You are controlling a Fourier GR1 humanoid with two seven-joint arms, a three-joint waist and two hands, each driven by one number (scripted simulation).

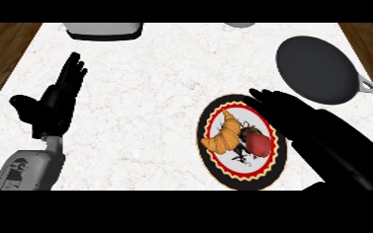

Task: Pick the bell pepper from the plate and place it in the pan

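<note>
The red bell pepper sat on the plate, right of centre, with a golden croissant lying just beside it on the left. The plate, dark-rimmed with a red scalloped band, lay on the white marbled table. Over the plate's right edge came the right hand, dark, fingers stretched out straight and holding nothing, its tips past the plate's upper rim and its arm shadowing the pepper's side. Up beyond it, at the table's far right, the dark pan lay with nothing in it. Way over on the left, the left hand rested open, fingers up. A grey appliance stood at the far edge.
</note>
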